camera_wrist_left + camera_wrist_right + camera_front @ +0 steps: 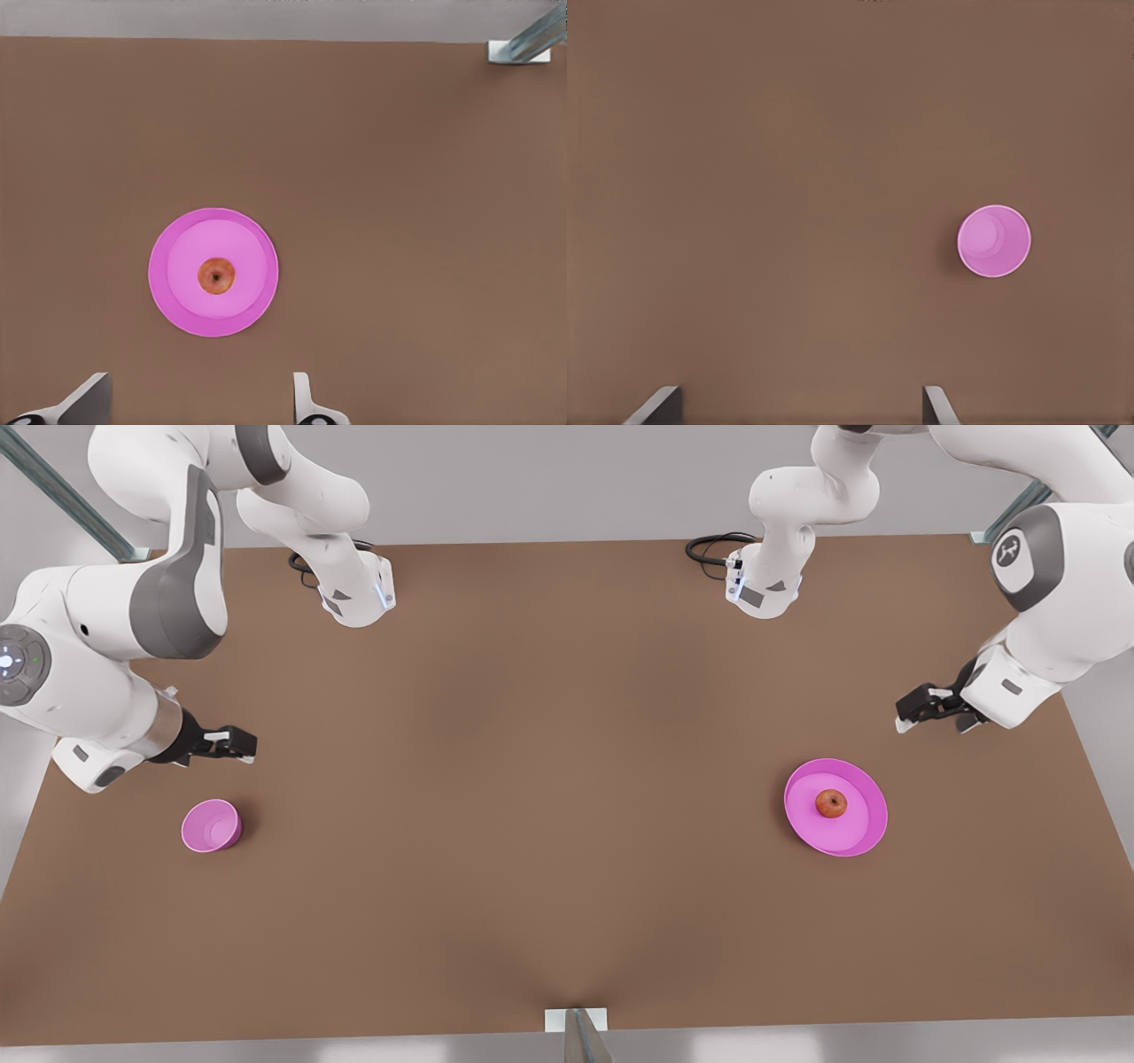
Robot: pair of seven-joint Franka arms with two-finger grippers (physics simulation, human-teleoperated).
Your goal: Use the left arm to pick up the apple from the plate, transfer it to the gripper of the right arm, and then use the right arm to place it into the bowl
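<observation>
The apple sits upright at the centre of the pink plate, which rests flat on the brown worktop toward the front view's right. The left gripper hangs above the worktop at roughly 1 o'clock from the plate in the front view, near it but apart from both plate and apple, holding nothing. In the left wrist view its fingers stand spread apart, with the apple and plate lying ahead of them, untouched. The pink bowl stands upright on the worktop toward the front view's left, well apart from the plate. The right gripper hangs just beside the bowl at about 12 o'clock from it in the front view, clear of its rim. In the right wrist view its fingers are likewise spread with nothing between them, and the bowl lies ahead and off to one side. The apple remains on the plate, untouched by either gripper.
</observation>
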